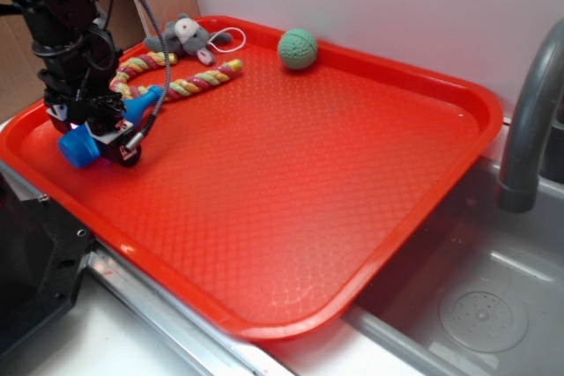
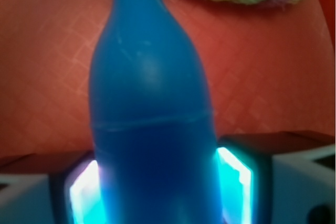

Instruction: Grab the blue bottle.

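The gripper (image 1: pixel 99 134) sits over the left corner of the red tray (image 1: pixel 291 191), and its fingers (image 2: pixel 235 179) are clamped on the blue bottle (image 1: pixel 84 143). In the wrist view both pads press against the sides of the bottle's (image 2: pixel 149 124) body, with no gap showing on either side. From the outside view the bottle lies roughly level in the grip, its wide base poking out toward the tray's near left edge and its neck pointing back toward the rope toy (image 1: pixel 176 81). Whether it rests on the tray floor or is already raised cannot be told.

So the grab itself looks done; what may remain is lifting it clear.

Farther back, the rope toy lies near the far left edge, a grey stuffed mouse (image 1: pixel 187 37) just behind it, and a green ball (image 1: pixel 297 48) along the far rim.
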Motion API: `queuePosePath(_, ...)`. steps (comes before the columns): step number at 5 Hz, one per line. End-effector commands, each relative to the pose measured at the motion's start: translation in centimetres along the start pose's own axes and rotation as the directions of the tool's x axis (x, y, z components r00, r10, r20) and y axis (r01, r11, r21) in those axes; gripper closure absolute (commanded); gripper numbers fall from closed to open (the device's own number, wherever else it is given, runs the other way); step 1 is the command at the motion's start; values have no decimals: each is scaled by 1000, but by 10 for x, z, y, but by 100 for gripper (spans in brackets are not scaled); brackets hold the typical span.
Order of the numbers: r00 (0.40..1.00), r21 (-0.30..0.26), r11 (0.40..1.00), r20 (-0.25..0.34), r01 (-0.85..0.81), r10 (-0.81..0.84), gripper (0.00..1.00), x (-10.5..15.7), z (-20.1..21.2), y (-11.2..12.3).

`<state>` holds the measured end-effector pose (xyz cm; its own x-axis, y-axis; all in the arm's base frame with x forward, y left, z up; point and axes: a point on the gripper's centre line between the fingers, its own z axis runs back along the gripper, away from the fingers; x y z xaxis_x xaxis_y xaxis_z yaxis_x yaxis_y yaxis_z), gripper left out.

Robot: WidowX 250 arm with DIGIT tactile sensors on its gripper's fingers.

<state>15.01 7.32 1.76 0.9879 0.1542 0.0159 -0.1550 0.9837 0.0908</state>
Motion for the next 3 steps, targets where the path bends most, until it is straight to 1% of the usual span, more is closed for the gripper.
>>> queuePosePath(1, 992, -46, 991, 25, 129, -128, 100, 22, 69, -55)
queuePosePath(2, 981, -135, 973, 57, 189, -183, 100, 25, 100, -76)
queuePosePath(3, 966, -198, 948, 113, 251, -232, 100, 20, 140, -94)
